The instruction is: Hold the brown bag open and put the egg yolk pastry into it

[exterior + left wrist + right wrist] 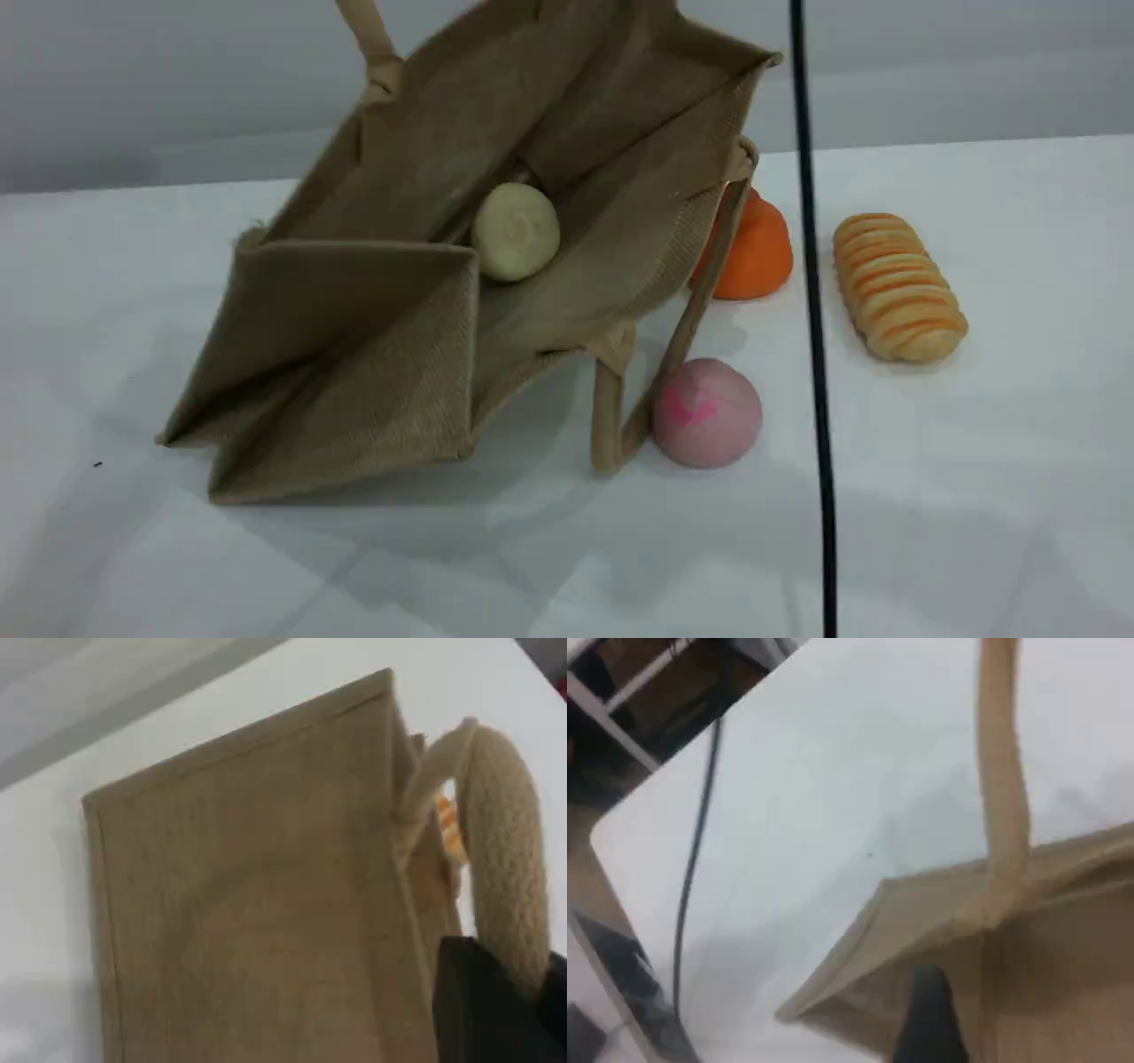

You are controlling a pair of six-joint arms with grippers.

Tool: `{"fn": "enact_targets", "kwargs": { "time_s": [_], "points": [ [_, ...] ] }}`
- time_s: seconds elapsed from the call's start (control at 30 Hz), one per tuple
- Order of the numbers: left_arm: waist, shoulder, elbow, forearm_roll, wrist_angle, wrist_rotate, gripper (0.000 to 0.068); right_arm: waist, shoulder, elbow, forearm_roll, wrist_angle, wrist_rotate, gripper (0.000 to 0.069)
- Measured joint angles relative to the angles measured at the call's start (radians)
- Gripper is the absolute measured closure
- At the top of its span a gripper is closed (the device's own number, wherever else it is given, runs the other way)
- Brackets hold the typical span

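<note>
The brown bag (372, 354) leans tilted on the table with its mouth held wide toward the camera. The egg yolk pastry (516, 232), pale cream and round, lies inside it on the lower wall, with no gripper touching it. One beige handle (372, 44) runs up out of the scene view. In the left wrist view that handle (500, 850) goes down into my left gripper (509, 992), which is shut on it. The other handle (673, 354) hangs loose. In the right wrist view a single dark fingertip (926, 1019) hovers over the bag's rim (921, 904); its jaw gap is hidden.
A pink-marked ball (707, 412) rests against the hanging handle. An orange mound (755, 252) sits behind the bag's right corner, and a striped ridged bread (897, 285) lies further right. A black cable (813, 337) runs top to bottom in front of them.
</note>
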Motion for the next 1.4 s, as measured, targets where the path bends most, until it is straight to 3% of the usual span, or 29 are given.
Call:
{"fn": "enact_targets", "kwargs": {
  "time_s": [0.13,0.4,0.7,0.83,1.1,1.3,1.4],
  "points": [
    [-0.018,0.035,0.000,-0.009,-0.001,0.000,0.0596,0.000,-0.128,0.000,-0.215,0.070,0.191,0.0235],
    [-0.105,0.134,0.001,0.000,-0.002,0.001,0.0596,0.000,-0.369,0.000,-0.678,0.251,0.565,0.0235],
    [-0.150,0.251,0.001,0.028,-0.002,0.002,0.0596,0.000,-0.604,0.000,-1.051,0.504,0.865,0.0235],
    [-0.152,0.297,0.001,0.026,-0.002,0.001,0.0596,0.000,-0.700,0.000,-1.138,0.587,0.932,0.0235],
    [-0.159,0.345,0.002,0.022,-0.001,-0.001,0.0596,0.000,-0.816,-0.001,-1.179,0.591,0.996,0.0235],
    [-0.205,0.352,0.002,0.031,-0.001,-0.001,0.0583,0.000,-0.822,0.004,-1.176,0.588,1.011,0.0235],
    [-0.230,0.353,0.002,0.074,0.001,-0.001,0.0556,0.000,-0.821,0.009,-1.176,0.588,1.010,0.0235]
  ]
}}
